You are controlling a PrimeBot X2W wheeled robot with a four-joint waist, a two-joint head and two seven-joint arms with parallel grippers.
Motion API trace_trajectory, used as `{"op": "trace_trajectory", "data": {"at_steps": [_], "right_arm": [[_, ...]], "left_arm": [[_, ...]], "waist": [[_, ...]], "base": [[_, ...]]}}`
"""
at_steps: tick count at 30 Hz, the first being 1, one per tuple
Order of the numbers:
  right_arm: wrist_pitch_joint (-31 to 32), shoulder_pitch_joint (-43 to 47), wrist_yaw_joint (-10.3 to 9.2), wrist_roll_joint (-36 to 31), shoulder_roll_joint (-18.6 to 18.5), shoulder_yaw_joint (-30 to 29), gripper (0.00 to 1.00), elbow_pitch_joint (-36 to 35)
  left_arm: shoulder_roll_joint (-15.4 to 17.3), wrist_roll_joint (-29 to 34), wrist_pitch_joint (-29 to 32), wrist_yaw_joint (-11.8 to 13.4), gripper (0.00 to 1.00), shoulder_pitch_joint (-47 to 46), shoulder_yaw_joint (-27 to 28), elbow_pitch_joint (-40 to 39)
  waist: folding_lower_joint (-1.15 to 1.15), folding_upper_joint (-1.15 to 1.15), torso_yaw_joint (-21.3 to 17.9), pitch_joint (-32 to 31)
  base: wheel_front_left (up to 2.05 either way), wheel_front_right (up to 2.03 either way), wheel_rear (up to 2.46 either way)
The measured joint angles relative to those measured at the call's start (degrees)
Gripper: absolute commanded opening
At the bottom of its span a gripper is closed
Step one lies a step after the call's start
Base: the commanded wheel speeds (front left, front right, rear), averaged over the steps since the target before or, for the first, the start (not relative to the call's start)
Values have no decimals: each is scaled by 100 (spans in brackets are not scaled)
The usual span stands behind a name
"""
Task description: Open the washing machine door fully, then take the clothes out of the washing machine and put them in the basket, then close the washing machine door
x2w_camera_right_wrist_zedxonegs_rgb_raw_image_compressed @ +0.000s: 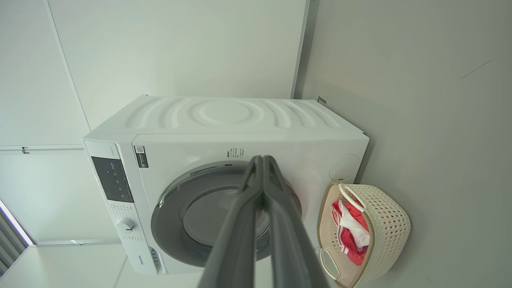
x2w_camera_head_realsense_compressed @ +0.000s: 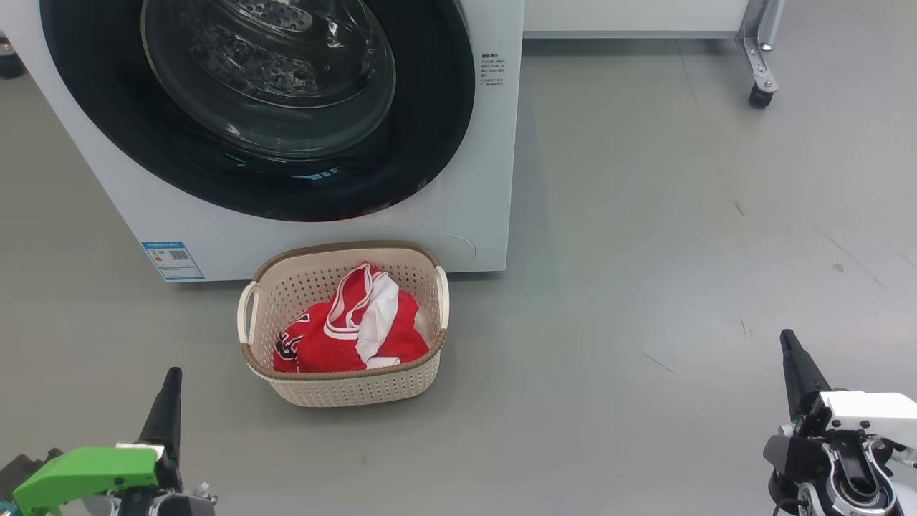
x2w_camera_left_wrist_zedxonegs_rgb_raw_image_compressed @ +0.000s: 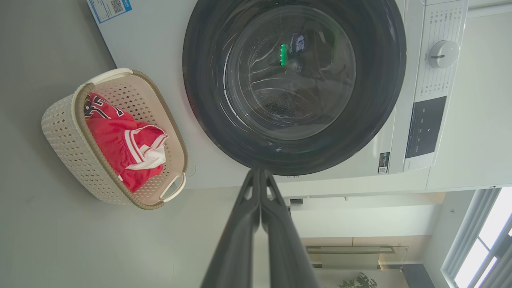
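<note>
Washing machine door [x2w_camera_head_realsense_compressed: 265, 93] looks shut, black rim flush on the white washing machine [x2w_camera_head_realsense_compressed: 494, 179]. Red jersey [x2w_camera_head_realsense_compressed: 344, 337] lies bunched inside the cream basket [x2w_camera_head_realsense_compressed: 358, 390], which sits on the floor at 6 o'clock of the door, just beside the machine front.

Left gripper [x2w_camera_head_realsense_compressed: 172, 383] is at 7 o'clock of the basket, clenched and empty. Right gripper [x2w_camera_head_realsense_compressed: 790, 347] is at 4 o'clock, well apart, also clenched and empty.

Task reads as finished. If the latch needs confirming, push the rim with closed fingertips, not the glass, and keep clear of the basket.

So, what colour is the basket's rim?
The basket rim is brown, woven-look; head view shows it best.
</note>
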Motion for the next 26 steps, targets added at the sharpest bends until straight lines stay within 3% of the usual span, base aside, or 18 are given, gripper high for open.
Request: {"op": "trace_trajectory", "data": {"at_steps": [26], "right_arm": [[0, 0, 0, 0, 0, -1, 0, 0]], "left_arm": [[-12, 0, 0, 0, 0, 0, 14, -3]], "waist": [[0, 0, 0, 0]], "base": [[0, 0, 0]]}}
